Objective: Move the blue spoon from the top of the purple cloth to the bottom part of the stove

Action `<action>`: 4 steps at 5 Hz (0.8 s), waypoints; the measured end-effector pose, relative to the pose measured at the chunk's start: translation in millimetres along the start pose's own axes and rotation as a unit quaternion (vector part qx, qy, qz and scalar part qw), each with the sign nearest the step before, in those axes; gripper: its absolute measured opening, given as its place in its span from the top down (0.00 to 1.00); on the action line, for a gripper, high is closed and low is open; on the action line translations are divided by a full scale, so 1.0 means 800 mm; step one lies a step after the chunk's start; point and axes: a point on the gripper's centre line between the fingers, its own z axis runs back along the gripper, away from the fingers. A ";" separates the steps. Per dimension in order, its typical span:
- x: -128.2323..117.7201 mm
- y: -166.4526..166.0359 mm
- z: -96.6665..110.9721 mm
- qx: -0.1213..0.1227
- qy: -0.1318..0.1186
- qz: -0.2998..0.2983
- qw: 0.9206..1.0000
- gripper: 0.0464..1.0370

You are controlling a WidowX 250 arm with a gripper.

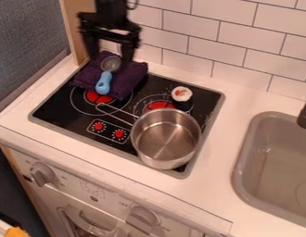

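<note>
Blue-handled spoon [103, 84] on the purple cloth [134, 76], at eleven o'clock on the stove [59, 102]. Points its handle roughly to six and its round bowl roughly to twelve. Over this same cloth, hanging down at eleven o'clock in the view, black gripper [110, 58]. Has its jaws apart, one to either side of the spoon's bowl, with nothing clamped between.

On the stove at four o'clock, metal pot [167, 139]. Sends its wire handle [118, 113] out toward ten, with the tip near the lower end of the spoon. At two o'clock, just past the pot's rim, small round white thing [181, 94] with a reddish middle. At seven o'clock, panel [109, 131] with two red knobs.

Set into the pale worktop [233, 139] beyond the stove toward four, grey sink [239, 162], with dark tap [305, 115] at three o'clock in the view. Toward twelve and one, white tiles [208, 46].
</note>
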 end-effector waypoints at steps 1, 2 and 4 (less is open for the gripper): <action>-0.007 0.020 -0.038 0.035 0.037 0.040 0.998 0.04; -0.009 0.014 -0.059 0.050 0.068 0.045 0.995 0.04; -0.004 0.012 -0.073 0.031 0.076 0.073 0.994 0.09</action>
